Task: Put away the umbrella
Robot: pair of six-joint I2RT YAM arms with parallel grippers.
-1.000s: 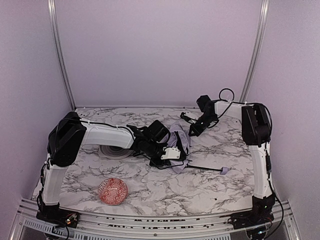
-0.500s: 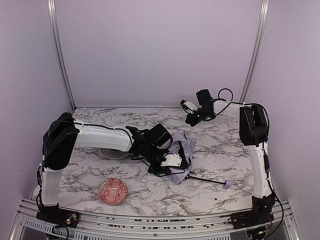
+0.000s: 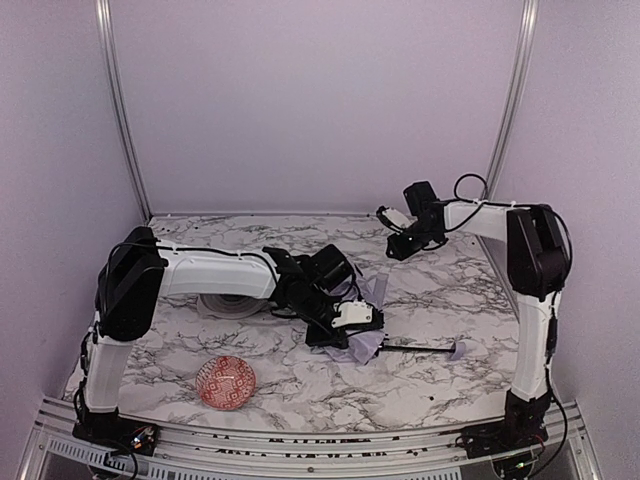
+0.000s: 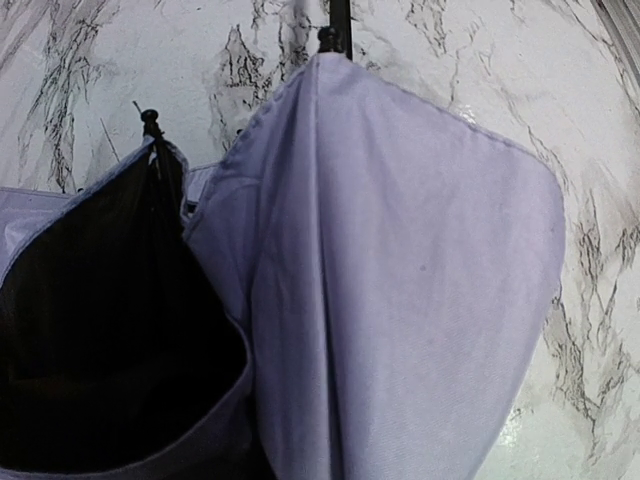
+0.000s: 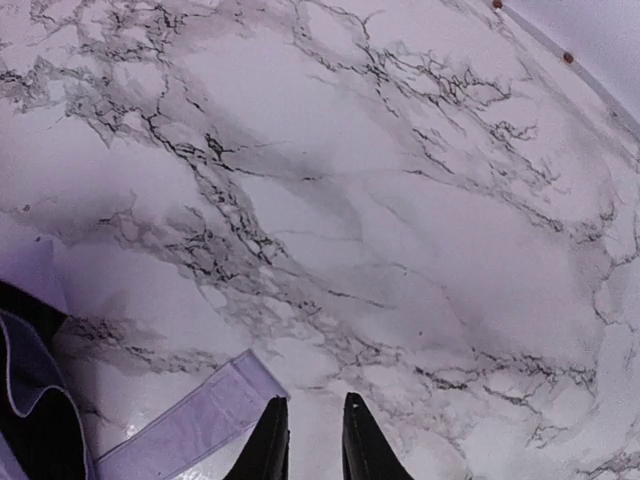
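The pale lavender umbrella (image 3: 368,345) lies half folded mid-table. Its thin black shaft (image 3: 415,348) runs right to the small knob handle (image 3: 460,348). My left gripper (image 3: 345,322) is down on the fabric and seems shut on it. In the left wrist view the umbrella's fabric (image 4: 400,250) fills the frame and hides my fingers, with the dark inside at the left and the shaft (image 4: 339,18) at the top. My right gripper (image 3: 393,250) hovers at the back right, apart from the umbrella. In its wrist view the gripper (image 5: 306,445) is empty, narrowly open, beside a lavender strap (image 5: 190,428).
A red patterned bowl (image 3: 226,382) stands front left. A grey round plate (image 3: 222,303) lies under my left arm. Bare marble table (image 5: 400,200) lies under the right gripper. Walls close the back and sides.
My right gripper rose a little at the back right. My left gripper shifted slightly toward the front with the umbrella, whose canopy is bunched smaller.
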